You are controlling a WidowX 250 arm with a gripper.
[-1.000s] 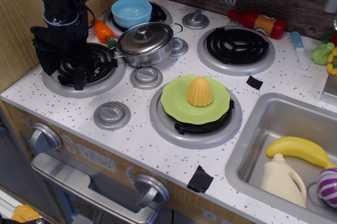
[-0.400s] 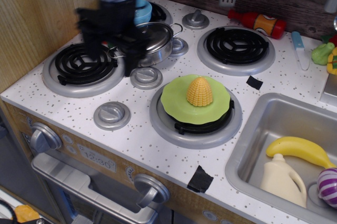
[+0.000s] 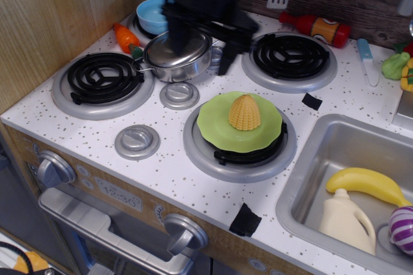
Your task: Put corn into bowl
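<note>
The corn point(image 3: 244, 112), a yellow-orange ribbed dome, stands on a flat green plate point(image 3: 216, 128) on the front right burner. The light blue bowl point(image 3: 152, 15) sits on the back left burner, partly hidden behind my arm. My black gripper point(image 3: 201, 49) hangs above the steel pot point(image 3: 181, 61), behind and to the left of the corn and well apart from it. Its two fingers point(image 3: 228, 55) point down, spread apart and empty. The image of the arm is blurred.
An orange toy carrot point(image 3: 126, 37) lies left of the pot. A ketchup bottle point(image 3: 317, 28) lies at the back. The sink point(image 3: 322, 159) at right holds a banana point(image 3: 366, 183), a white jug point(image 3: 346, 221) and a purple item point(image 3: 403, 228). A wooden wall point(image 3: 58, 23) stands at left.
My arm has swept right, from over the front left burner to above the pot and middle of the stove. The corn, plate and bowl have not moved.
</note>
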